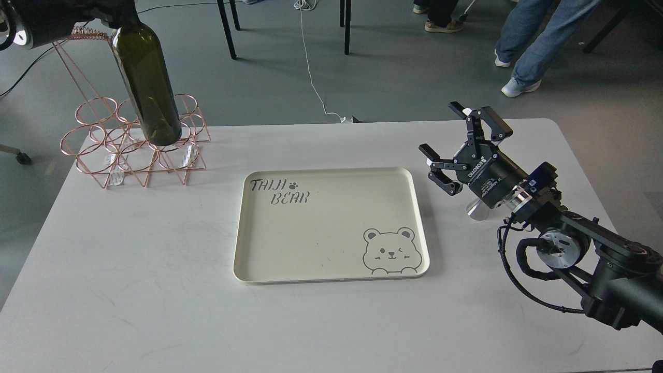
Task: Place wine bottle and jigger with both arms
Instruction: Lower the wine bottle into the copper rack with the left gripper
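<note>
My left fingers (111,18), their spread hidden at the frame edge, are hanging at the wine bottle (146,83) neck over the wire rack (134,145), while my right fingers (458,147) are gaping wide above the jigger (477,209), which likely needs lowering and closing next.

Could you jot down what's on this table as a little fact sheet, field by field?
Table: white
Tray: cream, bear drawing, nothing in it
Wine bottle: dark green, tilted, base above the copper wire rack, neck hidden at the top edge
Right gripper: open, right of tray, holding nothing
Jigger: mostly hidden under the right gripper
Left gripper: partly visible, at the wine bottle neck
</note>
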Available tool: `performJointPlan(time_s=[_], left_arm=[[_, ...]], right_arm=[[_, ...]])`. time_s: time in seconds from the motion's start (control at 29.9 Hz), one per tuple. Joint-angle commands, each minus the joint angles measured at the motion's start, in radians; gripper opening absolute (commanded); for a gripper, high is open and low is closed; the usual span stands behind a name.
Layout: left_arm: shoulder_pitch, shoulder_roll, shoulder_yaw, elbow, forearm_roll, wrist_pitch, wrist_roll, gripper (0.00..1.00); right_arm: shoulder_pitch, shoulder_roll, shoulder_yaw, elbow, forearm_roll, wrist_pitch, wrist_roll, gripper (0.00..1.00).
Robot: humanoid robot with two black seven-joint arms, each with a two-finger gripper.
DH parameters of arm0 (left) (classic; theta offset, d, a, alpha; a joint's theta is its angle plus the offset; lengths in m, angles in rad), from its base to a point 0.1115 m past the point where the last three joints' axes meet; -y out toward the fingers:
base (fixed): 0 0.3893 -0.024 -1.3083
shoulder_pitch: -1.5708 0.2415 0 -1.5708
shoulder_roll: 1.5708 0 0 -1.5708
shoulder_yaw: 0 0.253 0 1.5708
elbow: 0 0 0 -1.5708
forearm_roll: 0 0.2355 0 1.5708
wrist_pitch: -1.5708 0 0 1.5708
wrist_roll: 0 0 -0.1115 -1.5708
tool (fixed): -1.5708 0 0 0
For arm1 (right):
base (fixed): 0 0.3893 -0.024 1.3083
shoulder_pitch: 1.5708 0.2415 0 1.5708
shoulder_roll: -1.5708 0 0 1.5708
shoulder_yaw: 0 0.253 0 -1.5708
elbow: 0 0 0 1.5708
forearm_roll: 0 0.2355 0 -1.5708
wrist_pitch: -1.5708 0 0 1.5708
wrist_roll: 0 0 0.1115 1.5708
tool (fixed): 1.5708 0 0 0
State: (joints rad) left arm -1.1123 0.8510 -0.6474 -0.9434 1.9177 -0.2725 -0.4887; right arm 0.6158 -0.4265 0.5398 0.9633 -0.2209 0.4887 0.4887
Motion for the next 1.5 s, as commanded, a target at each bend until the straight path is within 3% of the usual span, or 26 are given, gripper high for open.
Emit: performJointPlan(time_s=[0.0,1.47], left_arm=[[0.000,-0.006,0.002,0.006,-0.002,0.001,0.000,0.11],[0.031,-0.072,0.028,0.095,-0.023,0.042,0.000,0.13]], right_arm=[[-0.001,0.000,0.002,0.000,0.000,0.000,0.000,0.99],[-0.001,-0.005,0.009,0.002,-0.002,0.000,0.000,0.99]])
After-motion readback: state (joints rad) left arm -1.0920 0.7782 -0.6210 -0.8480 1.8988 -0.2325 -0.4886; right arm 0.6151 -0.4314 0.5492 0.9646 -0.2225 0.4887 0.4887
